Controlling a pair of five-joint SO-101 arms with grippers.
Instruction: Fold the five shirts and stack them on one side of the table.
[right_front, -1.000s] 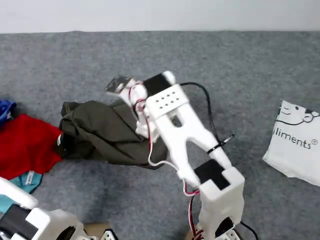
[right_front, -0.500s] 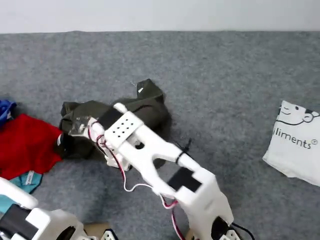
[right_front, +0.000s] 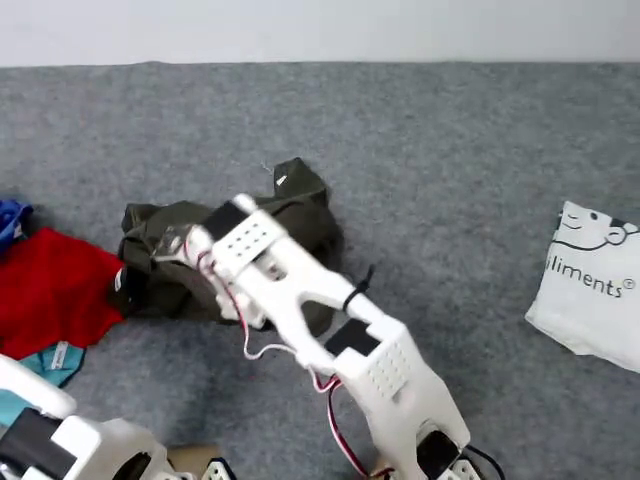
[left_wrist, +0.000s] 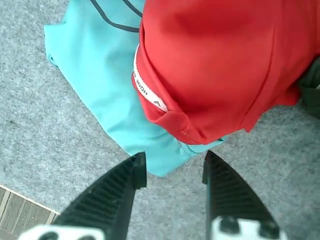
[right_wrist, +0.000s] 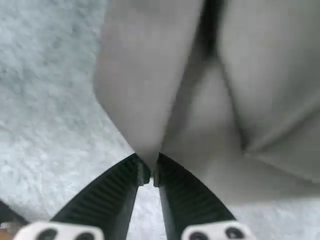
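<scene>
I have the right gripper (right_wrist: 149, 172) clenched on a thin fold of the olive shirt (right_front: 165, 265), which lies bunched left of centre in the high view, its far corner poking out toward the middle of the grey felt (right_front: 450, 150). It is limp, light cloth: I expect it to sag and drag on the felt instead of holding a crease, and a pinch this close to the edge could slip, so I would rather take hold at a seam or hem. The left gripper (left_wrist: 172, 167) hangs released above the felt, just off the corner of the teal shirt (left_wrist: 95, 75), on which the red shirt (left_wrist: 215, 65) lies at the left edge. A white printed shirt (right_front: 590, 290) sits at the far right, well apart
</scene>
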